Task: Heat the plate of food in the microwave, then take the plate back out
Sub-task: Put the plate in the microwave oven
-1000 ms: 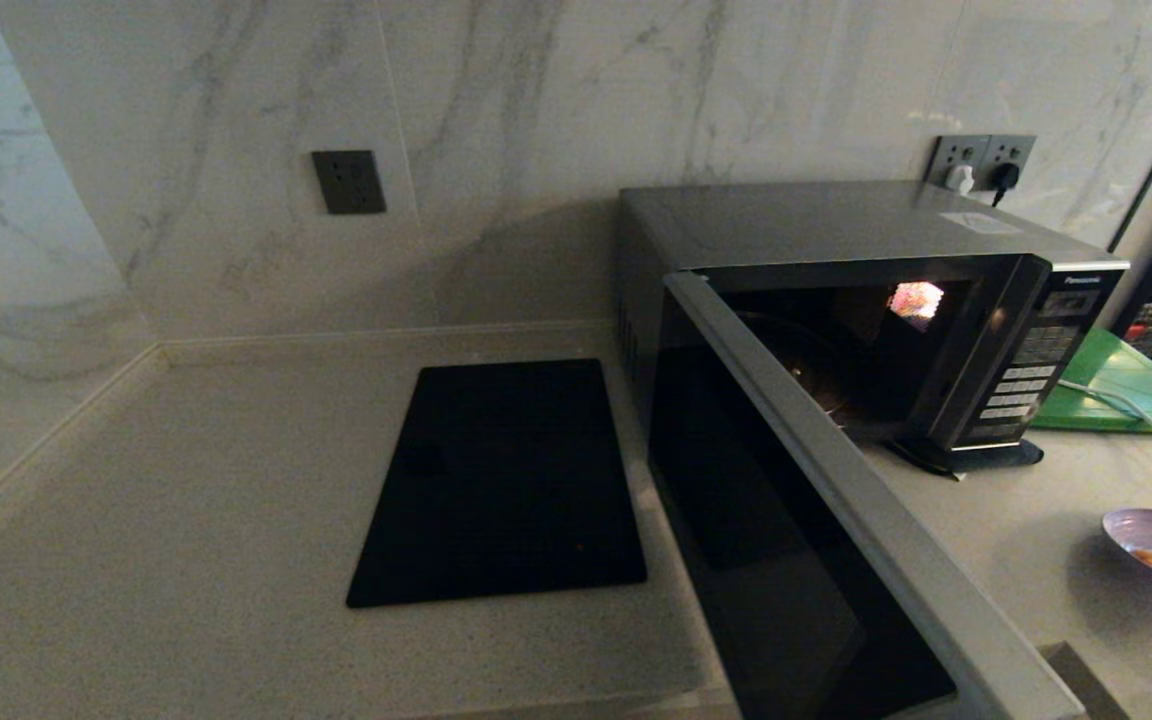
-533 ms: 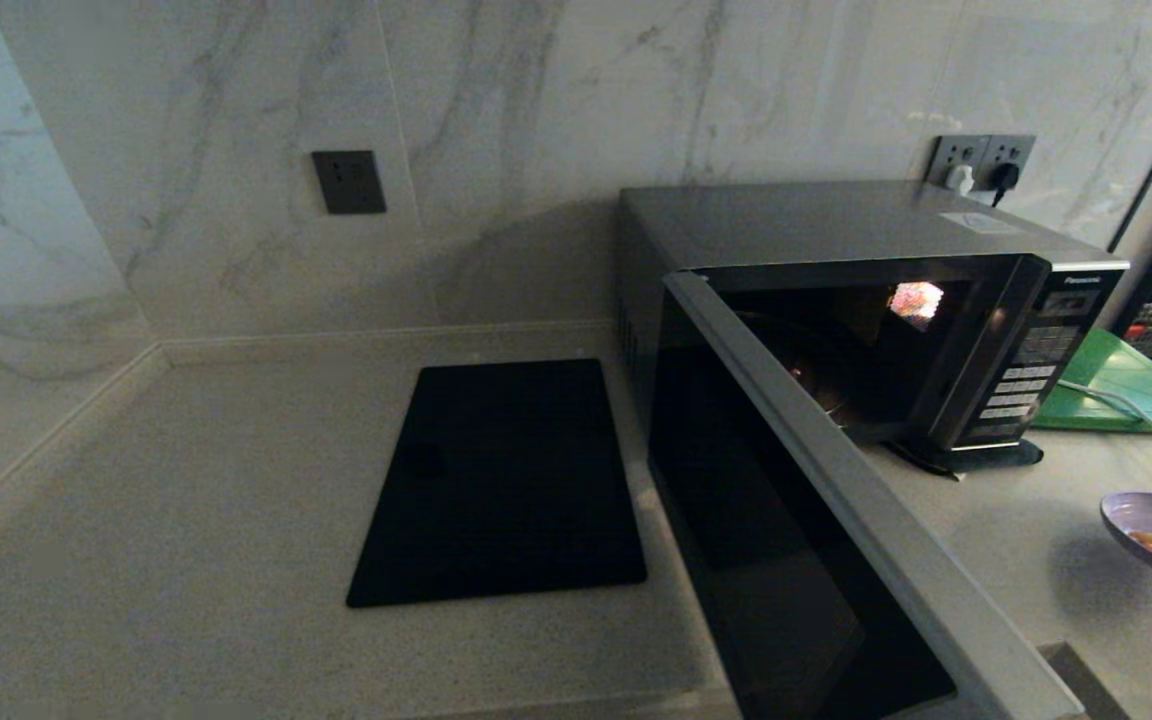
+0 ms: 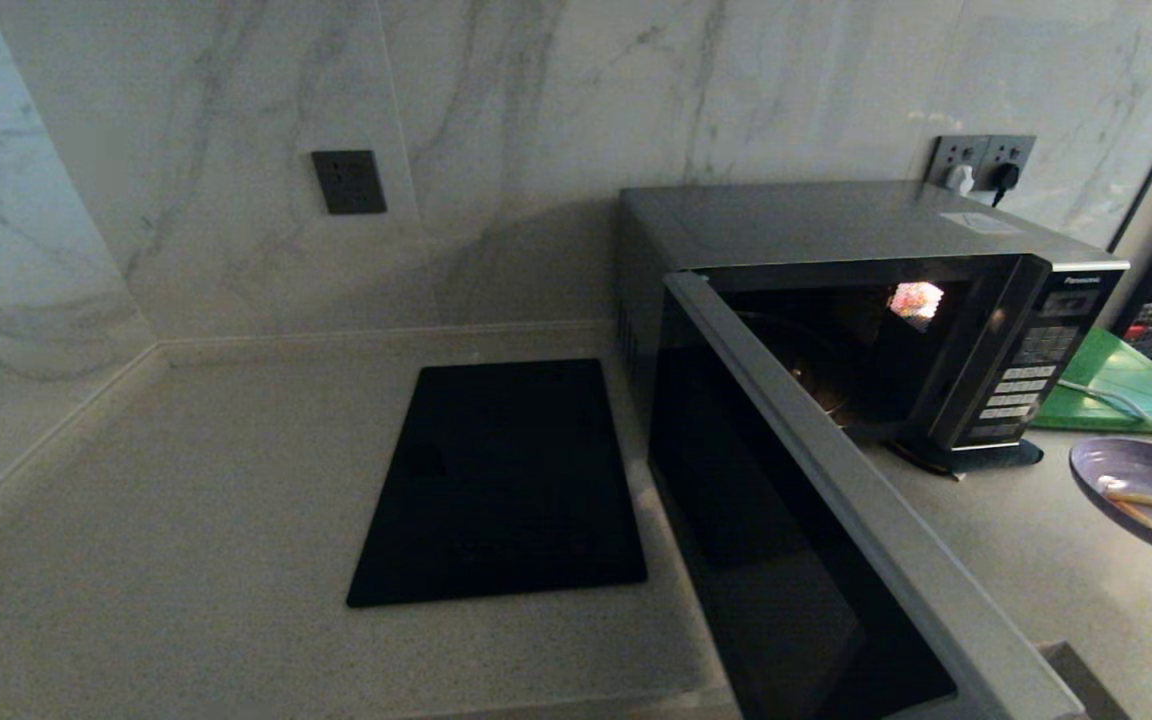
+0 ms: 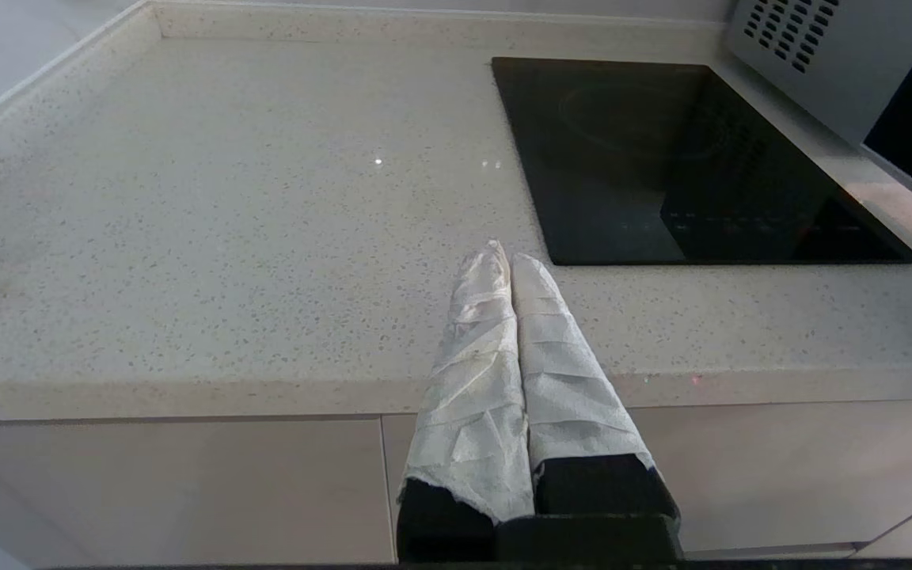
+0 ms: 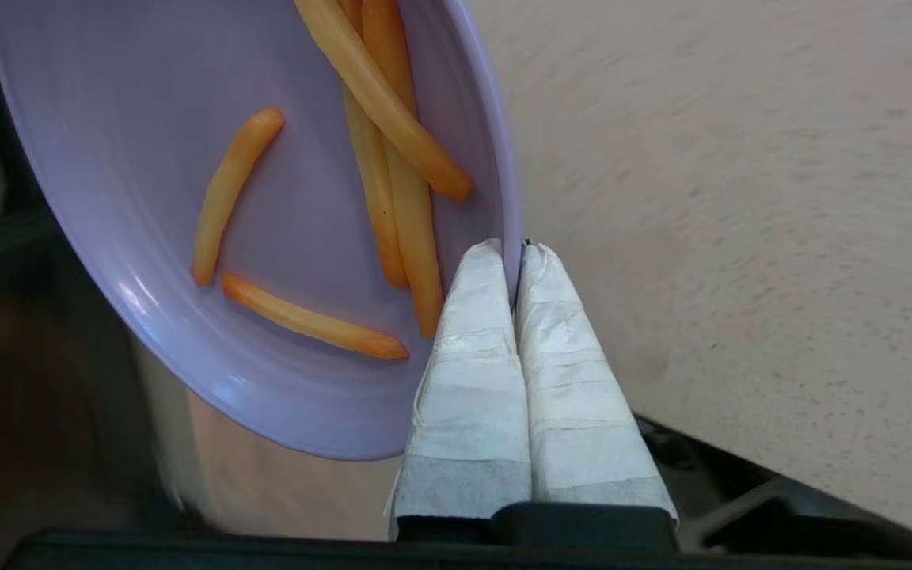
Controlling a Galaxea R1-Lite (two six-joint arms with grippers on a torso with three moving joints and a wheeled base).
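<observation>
The silver-grey microwave (image 3: 836,230) stands at the back right of the counter. Its black glass door (image 3: 786,520) is swung wide open towards me, and the cavity is dark with a small lit patch. The lavender plate of food (image 3: 1131,465) hangs above the counter at the far right, to the right of and below the button panel. Several orange-yellow sticks (image 5: 393,158) lie on it. My right gripper (image 5: 513,253) is shut on the plate's (image 5: 108,119) rim, with one finger on each face; it is out of the head view. My left gripper (image 4: 503,257) is shut and empty, well above the counter at its front edge.
A flat black cooktop (image 3: 506,480) lies in the counter left of the microwave. Beside the microwave on the right lies a green board (image 3: 1126,385) with a white cable (image 3: 1116,405) over it. Marble walls close off the back and the left.
The plate has risen and shifted left towards the microwave's front, and its face now shows more of the sticks. The door and the left arm have not moved.
</observation>
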